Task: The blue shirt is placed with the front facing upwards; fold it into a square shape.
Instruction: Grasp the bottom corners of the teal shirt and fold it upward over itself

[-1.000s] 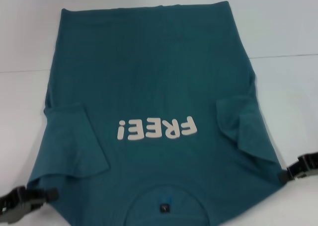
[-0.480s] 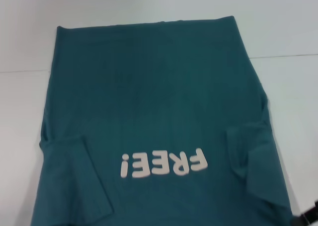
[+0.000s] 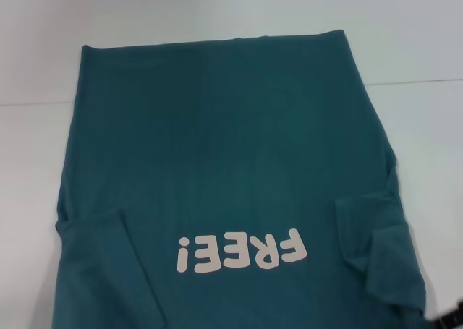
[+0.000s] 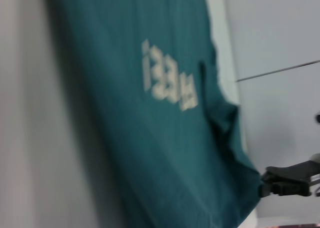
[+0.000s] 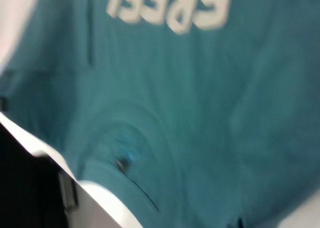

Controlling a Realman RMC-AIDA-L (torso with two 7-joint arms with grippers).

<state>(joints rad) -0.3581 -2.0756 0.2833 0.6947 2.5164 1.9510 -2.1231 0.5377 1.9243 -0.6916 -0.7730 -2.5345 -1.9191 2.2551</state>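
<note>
The blue shirt [image 3: 217, 148] lies front up on the white table, hem at the far side. Its cream "FREE!" lettering [image 3: 242, 251] is upside down near the bottom of the head view. Both short sleeves [image 3: 383, 257] are folded in onto the body. The collar with its small dark label [image 5: 120, 164] shows only in the right wrist view, near the table's front edge. My right gripper [image 3: 452, 318] is at the bottom right corner, at the shirt's shoulder corner. The left wrist view shows it [image 4: 263, 184] closed on that corner. My left gripper is out of view.
The white table [image 3: 217, 11] extends beyond the shirt at the far side and on both sides. A thin seam line [image 3: 412, 82] crosses it. The table's front edge [image 5: 95, 195] runs close under the collar, with dark space beyond it.
The shirt has slid toward me: the lettering and sleeves moved down the head view and the collar left it. Both grippers moved off the bottom edge; only a bit of the right one shows.
</note>
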